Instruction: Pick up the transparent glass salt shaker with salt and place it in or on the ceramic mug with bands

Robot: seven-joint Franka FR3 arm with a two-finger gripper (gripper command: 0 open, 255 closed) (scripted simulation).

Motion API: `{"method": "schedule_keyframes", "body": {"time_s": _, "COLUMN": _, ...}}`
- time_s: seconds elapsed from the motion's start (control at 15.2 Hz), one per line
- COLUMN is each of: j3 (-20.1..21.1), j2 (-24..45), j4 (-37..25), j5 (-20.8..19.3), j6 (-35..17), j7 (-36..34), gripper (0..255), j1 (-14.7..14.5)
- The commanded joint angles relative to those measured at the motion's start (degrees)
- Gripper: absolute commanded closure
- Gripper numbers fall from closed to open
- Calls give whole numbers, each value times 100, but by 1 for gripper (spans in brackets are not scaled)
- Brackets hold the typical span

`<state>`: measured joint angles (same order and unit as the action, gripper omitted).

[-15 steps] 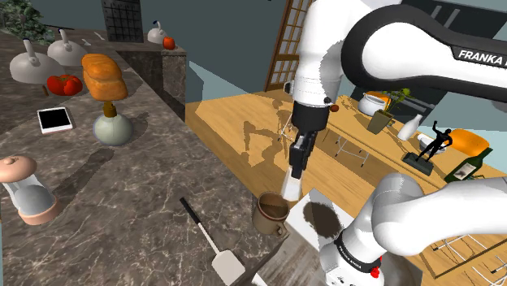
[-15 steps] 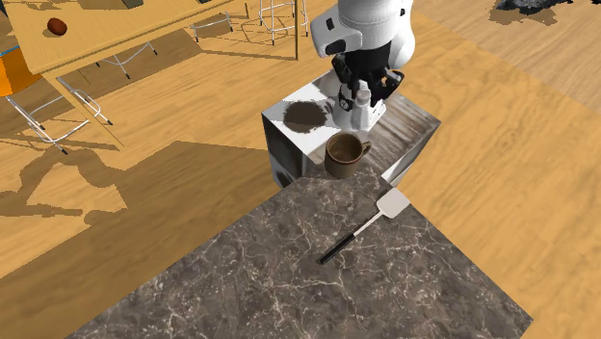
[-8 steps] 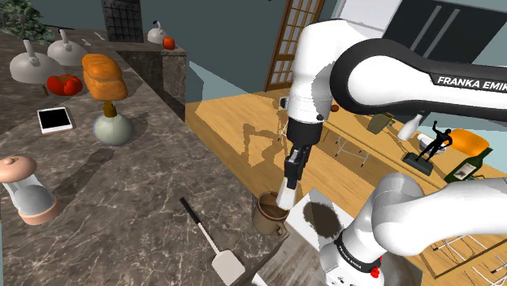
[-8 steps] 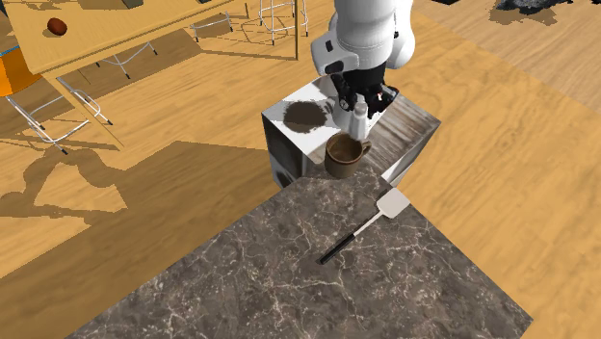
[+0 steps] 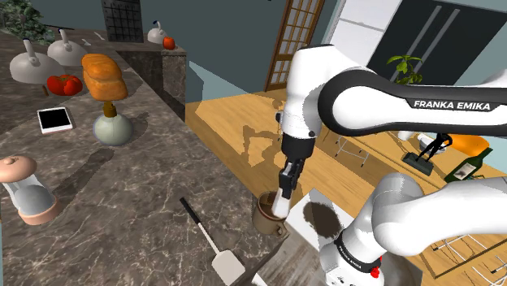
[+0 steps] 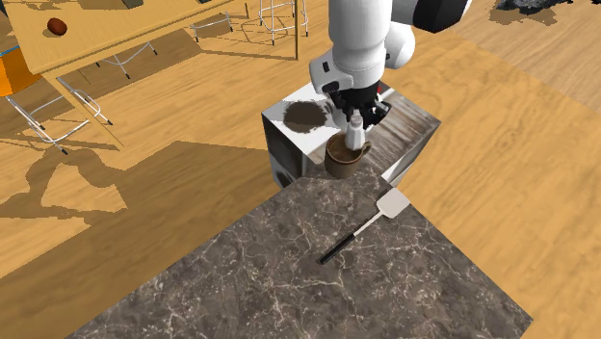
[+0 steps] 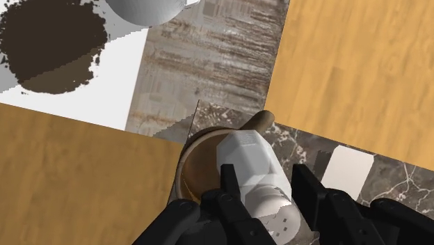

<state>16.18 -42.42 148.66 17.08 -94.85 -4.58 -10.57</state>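
Observation:
My black gripper (image 5: 284, 180) is shut on a pale, faceted salt shaker (image 5: 280, 204) and holds it upright, gripped near its top. The shaker's lower end hangs right over the mouth of a brown mug (image 5: 266, 217), at or just inside the rim. The mug stands at the corner of the dark marble counter (image 5: 138, 203), next to the stand. From the second exterior view the shaker (image 6: 354, 136) sits directly above the mug (image 6: 342, 159) under the gripper (image 6: 354, 116). In the wrist view both fingers (image 7: 233, 189) clasp the shaker (image 7: 252, 167) over the mug's opening (image 7: 197, 167).
A spatula (image 5: 213, 242) lies on the counter just beside the mug. The stand's top (image 6: 306, 117) carries a dark stain. Farther back on the counter are a vase (image 5: 113, 128), bread (image 5: 104, 77), tomatoes (image 5: 64, 84), a tablet (image 5: 55, 120) and a pink-topped jar (image 5: 24, 188).
The arm has swung toward the shoulder view's left and come down, carrying the shaker from over the stand to right above the mug's mouth. The grip is unchanged.

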Motion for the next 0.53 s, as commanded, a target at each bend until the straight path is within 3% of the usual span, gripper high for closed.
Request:
{"method": "schedule_keyframes", "body": {"time_s": 0.0, "j3": 13, "j2": 4, "j4": 40, "j5": 13, "j6": -48, "j7": 1, "gripper": 255, "j1": -5}}
{"method": "schedule_keyframes", "body": {"time_s": 0.33, "j3": 13, "j2": 5, "j4": 40, "j5": 13, "j6": -48, "j7": 1, "gripper": 255, "j1": -5}}
{"method": "schedule_keyframes", "body": {"time_s": 0.4, "j3": 13, "j2": 5, "j4": 40, "j5": 13, "j6": -48, "j7": 1, "gripper": 0, "j1": -5}}
{"method": "schedule_keyframes", "body": {"time_s": 0.46, "j3": 13, "j2": 5, "j4": 40, "j5": 13, "j6": -48, "j7": 1, "gripper": 0, "j1": -5}}
